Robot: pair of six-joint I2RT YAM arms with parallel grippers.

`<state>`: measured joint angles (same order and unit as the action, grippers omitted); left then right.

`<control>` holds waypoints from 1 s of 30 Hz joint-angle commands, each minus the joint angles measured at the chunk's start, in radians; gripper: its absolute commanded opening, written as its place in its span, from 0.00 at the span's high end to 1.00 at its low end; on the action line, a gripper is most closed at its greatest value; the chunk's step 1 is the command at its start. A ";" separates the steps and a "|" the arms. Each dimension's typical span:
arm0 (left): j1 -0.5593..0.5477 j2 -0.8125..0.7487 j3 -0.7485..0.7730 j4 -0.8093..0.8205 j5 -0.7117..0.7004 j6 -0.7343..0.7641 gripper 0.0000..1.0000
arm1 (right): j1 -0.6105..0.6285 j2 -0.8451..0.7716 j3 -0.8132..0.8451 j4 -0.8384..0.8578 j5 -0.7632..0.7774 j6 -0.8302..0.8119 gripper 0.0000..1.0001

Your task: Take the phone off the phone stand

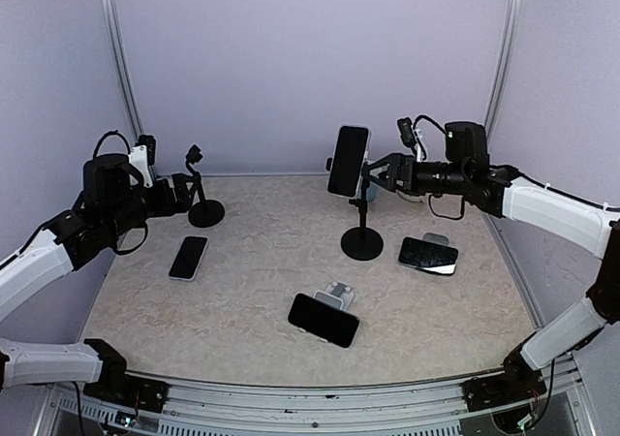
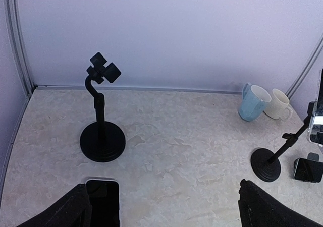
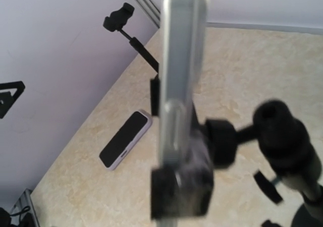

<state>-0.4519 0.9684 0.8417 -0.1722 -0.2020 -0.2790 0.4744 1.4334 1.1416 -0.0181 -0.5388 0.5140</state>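
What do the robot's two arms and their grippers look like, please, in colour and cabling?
Both arms have white shells on the long links, as on the left arm and right arm, with black joints and black wrist housings. Loose black cables loop over each wrist. The left gripper and right gripper are black, each with two fingers.

White-shelled left arm (image 1: 44,252) reaches forward and inward, its black two-finger left gripper (image 1: 182,192) held level, jaws spread wide. White-shelled right arm (image 1: 552,208) stretches across to the left, its black right gripper (image 1: 376,176) horizontal, jaws parted.
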 commanded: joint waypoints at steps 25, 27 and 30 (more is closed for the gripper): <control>-0.047 0.038 0.008 0.080 0.029 0.004 0.01 | -0.008 0.129 0.128 -0.027 -0.008 0.009 0.65; -0.051 0.040 0.010 0.082 0.023 0.004 0.01 | -0.007 0.128 0.133 -0.032 -0.002 0.001 0.68; -0.061 0.049 0.016 0.082 0.025 0.010 0.01 | 0.004 0.127 0.145 -0.035 -0.004 -0.012 0.74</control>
<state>-0.4969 1.0061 0.8417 -0.1196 -0.1833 -0.2798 0.4747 1.5513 1.2469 -0.0402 -0.5579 0.5251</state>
